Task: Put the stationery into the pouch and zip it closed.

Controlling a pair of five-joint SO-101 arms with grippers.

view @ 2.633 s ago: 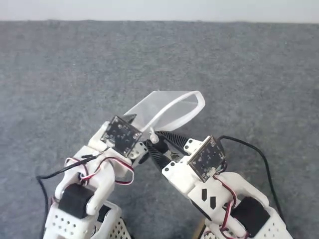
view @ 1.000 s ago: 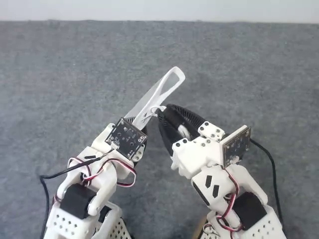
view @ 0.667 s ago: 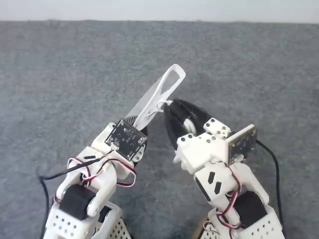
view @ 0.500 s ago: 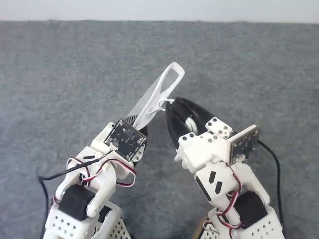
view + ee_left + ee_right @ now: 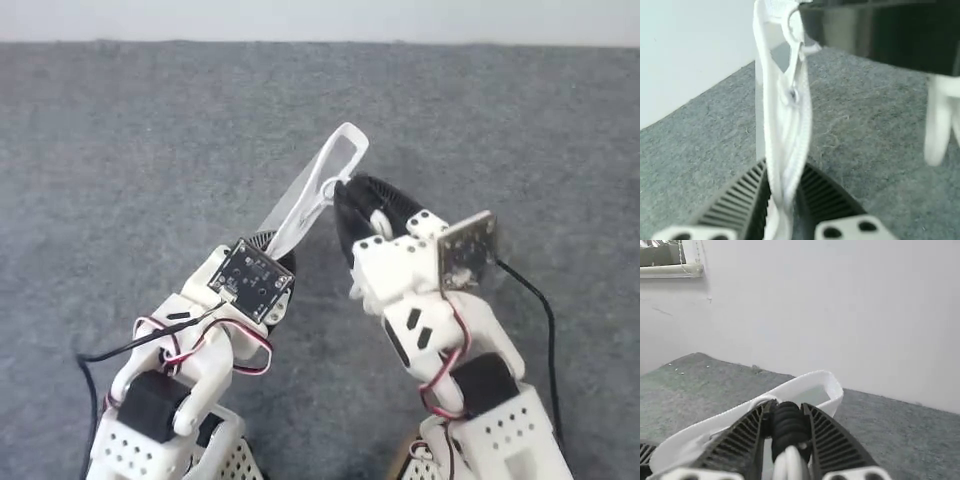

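Note:
A translucent white pouch [image 5: 318, 188] is held up off the grey carpet, edge-on, between both arms. My left gripper [image 5: 279, 240] is shut on its near end; in the left wrist view the zipper band [image 5: 785, 145] runs up from between the ribbed jaws of the left gripper [image 5: 785, 169]. The zipper slider [image 5: 791, 95] sits partway up, and its pull ring [image 5: 794, 27] reaches the black right gripper [image 5: 865, 30]. My right gripper [image 5: 342, 195] is shut at the pouch's top edge, apparently on the zipper pull. In the right wrist view the pouch [image 5: 810, 386] curves beyond the right gripper [image 5: 786, 409].
Grey carpet [image 5: 130, 150] covers the table all around the arms. A pale wall [image 5: 320, 18] runs along the far edge. Cables [image 5: 530, 300] trail beside the right arm's base and by the left arm's base.
The pouch has gone from showing more of its face to standing narrow and edge-on. The right arm rose, turned and shifted farther along the pouch's top edge. The left arm barely moved.

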